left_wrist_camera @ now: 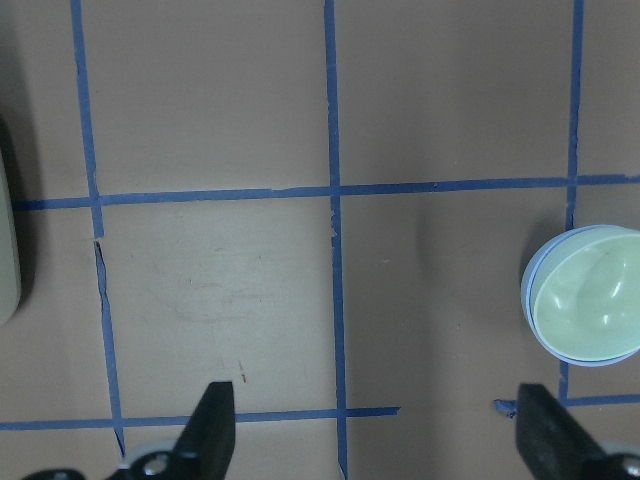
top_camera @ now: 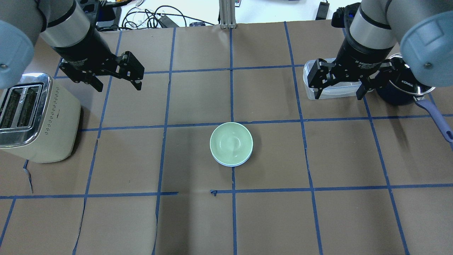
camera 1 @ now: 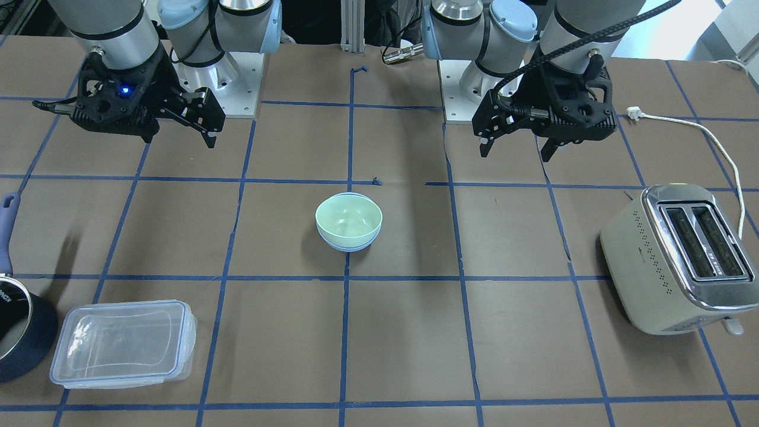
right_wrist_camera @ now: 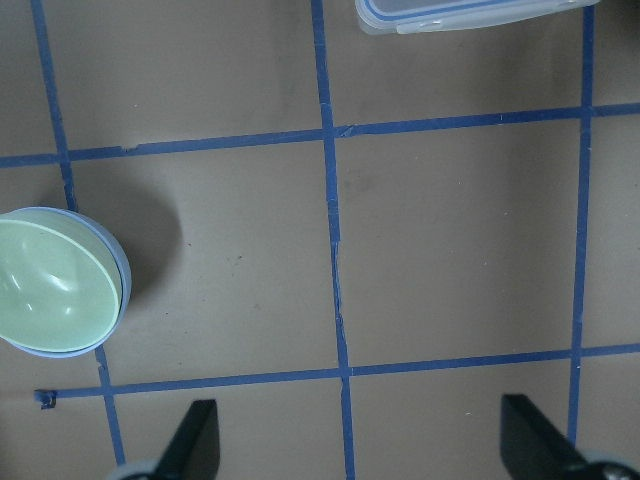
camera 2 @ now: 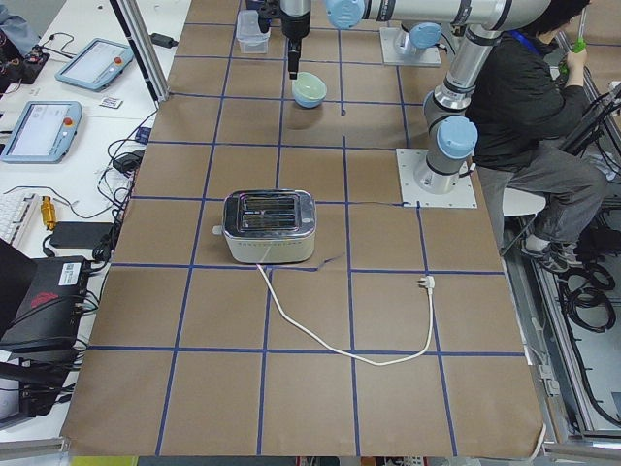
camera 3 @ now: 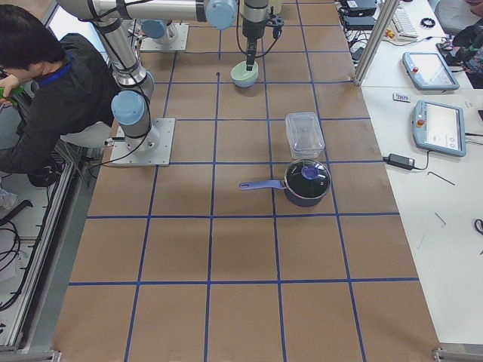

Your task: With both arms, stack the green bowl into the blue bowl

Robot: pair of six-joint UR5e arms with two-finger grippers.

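Observation:
The green bowl [camera 1: 347, 220] sits nested inside the blue bowl [camera 1: 351, 247] at the middle of the table. Only the blue rim shows around it. The stack also shows in the overhead view, green bowl [top_camera: 231, 142] in blue bowl [top_camera: 230, 164]. The left wrist view has the green bowl [left_wrist_camera: 590, 305] at its right edge. The right wrist view has it [right_wrist_camera: 50, 280] at its left edge. My left gripper [top_camera: 118, 86] hovers open and empty, back and to the left of the bowls. My right gripper [top_camera: 338, 95] hovers open and empty, back and to the right.
A cream toaster [top_camera: 35, 117] stands at the table's left side, its cord [camera 1: 711, 136] trailing behind. A clear lidded container [top_camera: 311, 83] and a dark pot with a blue handle [top_camera: 400, 85] sit under and beside my right gripper. A seated person [camera 2: 524, 107] is behind the robot.

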